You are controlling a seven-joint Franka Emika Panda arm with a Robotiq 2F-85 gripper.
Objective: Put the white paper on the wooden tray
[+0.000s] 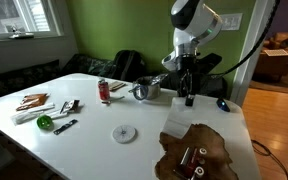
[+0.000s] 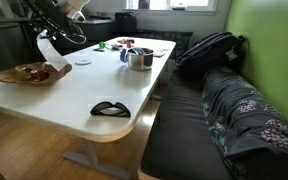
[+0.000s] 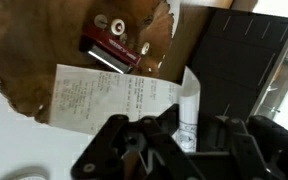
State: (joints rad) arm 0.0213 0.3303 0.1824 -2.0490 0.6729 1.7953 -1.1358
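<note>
White table [image 1: 84,140]: the largest surface, seen in both exterior views, with scattered small items on it.

Wooden tray [image 3: 34,50]: dark, glossy, wavy-edged slab lying at one end of the table, also seen in an exterior view [image 2: 14,76]. It carries a red-and-dark object [image 3: 109,50] with small round pieces beside it.

Gripper [image 3: 184,135]: enters from the bottom of the wrist view, its fingers closed on a curled edge of the sheet.

White paper [image 3: 104,98]: a printed slip (faint lines of text are visible, not legible), held above the tabletop. In the wrist view its free end overlaps the tray's rim, part over the wood and part over the white table. In an exterior view it hangs as a bent strip [image 2: 50,55] just above the tray; whether it touches the wood cannot be told.

Metal mug [image 1: 147,89]: upright near one long edge of the table, well apart from the tray.

White disc [image 1: 124,132]: flat on the table, between mug and tray.

Dark sunglasses [image 2: 109,108]: near the table's rounded edge.
</note>
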